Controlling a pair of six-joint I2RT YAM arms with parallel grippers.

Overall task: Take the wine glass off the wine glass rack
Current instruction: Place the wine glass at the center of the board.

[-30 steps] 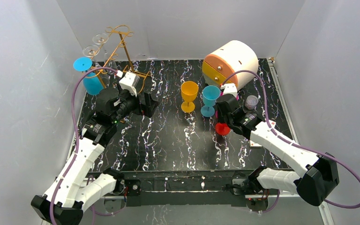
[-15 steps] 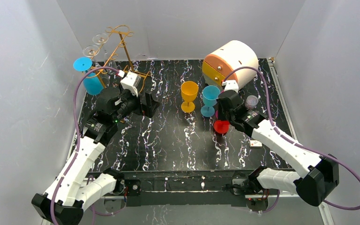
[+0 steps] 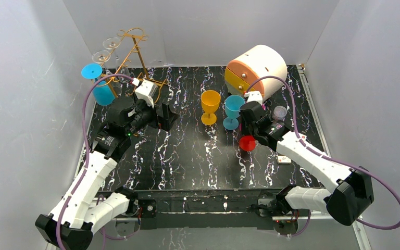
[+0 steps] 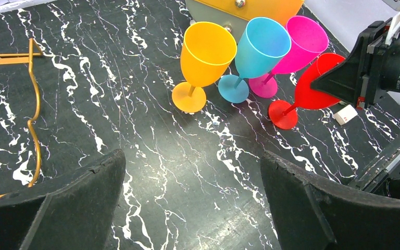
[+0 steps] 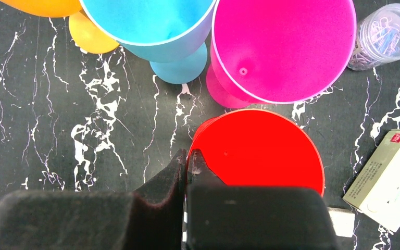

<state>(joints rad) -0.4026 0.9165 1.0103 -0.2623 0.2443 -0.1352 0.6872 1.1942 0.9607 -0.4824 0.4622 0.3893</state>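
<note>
Marbled table (image 3: 187, 156): right fingers (image 5: 164, 182) pinch the red wine glass (image 5: 260, 146).

the table (image 4: 151, 156) is black with white marble veins, smooth, with a faint sheen. the wine glass rack (image 4: 31, 53) is thin, shiny gold-orange metal wire. the red wine glass (image 5: 260, 146), pink glass (image 5: 284, 47), blue glass (image 5: 146, 15) and orange glass (image 4: 208, 52) look like smooth, opaque, satin plastic. the jar (image 5: 385, 34) is clear plastic, the small box (image 5: 390, 177) matt card. the finger pads (image 4: 57, 203) are black, matt and coarse.
</note>
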